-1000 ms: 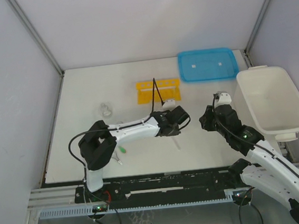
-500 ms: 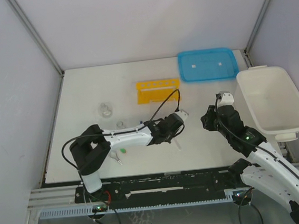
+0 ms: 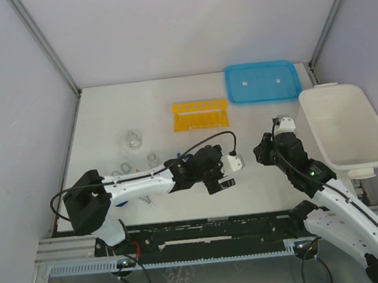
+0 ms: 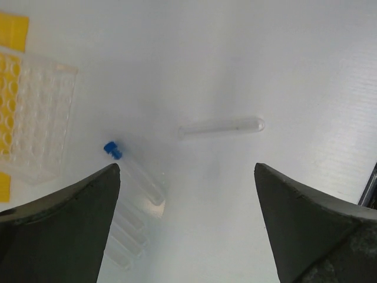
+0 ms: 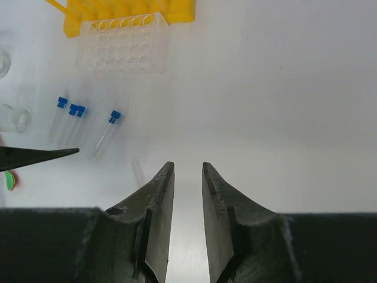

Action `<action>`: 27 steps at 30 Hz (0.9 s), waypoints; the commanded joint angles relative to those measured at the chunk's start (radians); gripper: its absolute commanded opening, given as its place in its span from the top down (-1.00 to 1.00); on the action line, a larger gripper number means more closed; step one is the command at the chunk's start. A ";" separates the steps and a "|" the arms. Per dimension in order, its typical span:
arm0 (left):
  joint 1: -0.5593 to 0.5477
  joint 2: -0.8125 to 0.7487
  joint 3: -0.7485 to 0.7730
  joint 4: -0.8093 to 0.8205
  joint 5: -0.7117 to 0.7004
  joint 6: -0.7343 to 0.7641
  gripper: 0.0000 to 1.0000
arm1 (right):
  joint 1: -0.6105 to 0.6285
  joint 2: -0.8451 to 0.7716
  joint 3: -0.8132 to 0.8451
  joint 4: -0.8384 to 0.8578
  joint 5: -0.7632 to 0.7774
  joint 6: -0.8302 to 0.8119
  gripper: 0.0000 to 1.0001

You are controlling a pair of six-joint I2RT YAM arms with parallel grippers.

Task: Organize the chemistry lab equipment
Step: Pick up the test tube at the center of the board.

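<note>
Lab bench: white-walled enclosure (image 3: 165, 30), tube rack (image 3: 200, 114), tubes (image 5: 106, 133).

The white bench (image 3: 105, 109) carries a yellow tube rack (image 3: 200, 114), blue lid (image 3: 262, 81), white tub (image 3: 345, 125), and capped tubes (image 5: 108, 132).

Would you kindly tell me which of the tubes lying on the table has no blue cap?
The uncapped clear tube, lying alone between the left pincer's open jaws.
</note>
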 commanded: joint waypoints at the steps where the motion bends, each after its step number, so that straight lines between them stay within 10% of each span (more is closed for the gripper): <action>1: 0.011 0.094 0.132 -0.135 0.108 0.124 -1.00 | -0.010 -0.016 0.002 0.023 0.001 -0.021 0.49; 27: 0.072 0.192 0.160 -0.032 0.193 0.311 -0.86 | -0.082 -0.015 0.002 0.025 -0.062 -0.031 0.49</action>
